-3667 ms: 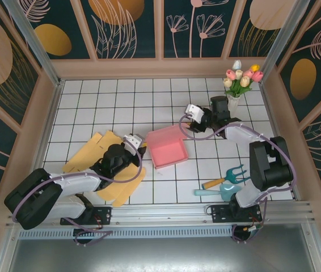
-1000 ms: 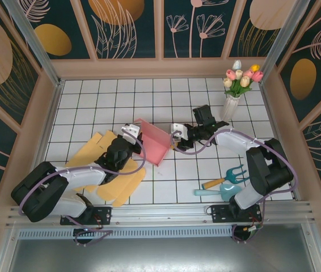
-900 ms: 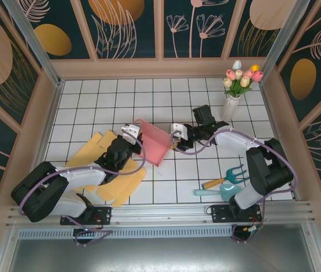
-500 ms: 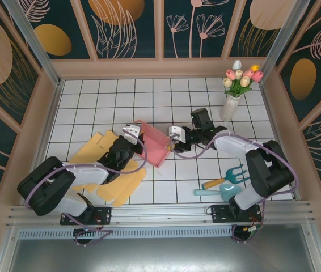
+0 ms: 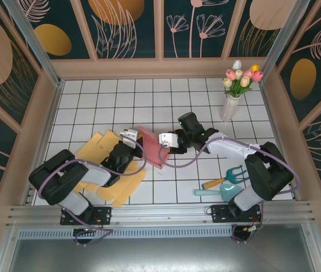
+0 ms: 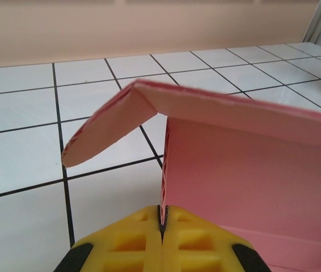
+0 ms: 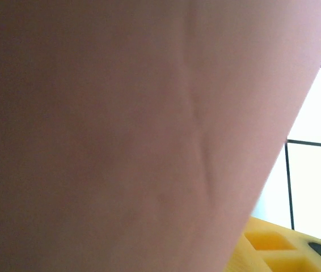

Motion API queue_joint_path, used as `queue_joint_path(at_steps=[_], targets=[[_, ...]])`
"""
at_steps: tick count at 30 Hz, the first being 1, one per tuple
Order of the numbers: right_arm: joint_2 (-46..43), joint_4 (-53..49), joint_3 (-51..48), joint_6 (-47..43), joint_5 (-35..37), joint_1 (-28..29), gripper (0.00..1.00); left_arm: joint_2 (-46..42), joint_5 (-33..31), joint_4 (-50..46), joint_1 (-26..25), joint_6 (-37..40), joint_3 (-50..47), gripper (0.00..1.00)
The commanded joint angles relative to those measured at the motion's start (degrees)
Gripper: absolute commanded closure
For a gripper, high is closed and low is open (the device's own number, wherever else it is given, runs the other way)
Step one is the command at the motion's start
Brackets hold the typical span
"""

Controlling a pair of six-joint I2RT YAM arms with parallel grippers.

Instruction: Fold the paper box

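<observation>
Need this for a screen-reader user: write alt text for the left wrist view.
The left hand is pinched shut on the edge of an upright pink paper box. A flap angles out to its left, above a white tiled table.

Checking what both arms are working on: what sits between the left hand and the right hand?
The pink paper box, standing on edge, as the top view shows; the left hand is shut on one wall.
</observation>
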Motion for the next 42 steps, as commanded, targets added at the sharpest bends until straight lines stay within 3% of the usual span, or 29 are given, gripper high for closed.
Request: queue_joint_path(at_steps=[1,6,12,17,30,37,42], targets=[[-1.29,-3.47,1.87,-2.48,6.73,2.72,0.53,1.82,3.02,-1.16,-0.33,-3.17,0.11,1.00],[-0.66,-5.51,2.56,-2.69,10.35,5.67,0.53,0.74,2.67,-8.60,-0.33,-6.52,1.99,0.96],[0.27,-7.19,3.46,-2.62,13.00,7.63,0.53,-2.44,-0.39,-24.56,-0.41,-13.16,6.33,0.80],[1.40,-8.03,4.13,-1.91,15.10,8.65,0.53,-4.73,-0.04,-32.21,-0.37,-16.85,7.91,0.69],[3.89,-10.58,6.48,-1.07,18.43,9.44,0.54,-18.22,-2.02,-43.98,-0.40,-22.19,3.50,0.65],[5.23,-12.87,7.58,-1.06,19.36,9.71,0.54,-24.17,0.32,-45.05,-0.38,-26.23,-1.88,0.71],[5.68,-14.70,8.19,-1.50,21.54,9.86,0.54,-35.98,-1.50,-49.58,-0.39,-28.87,-6.09,0.74]])
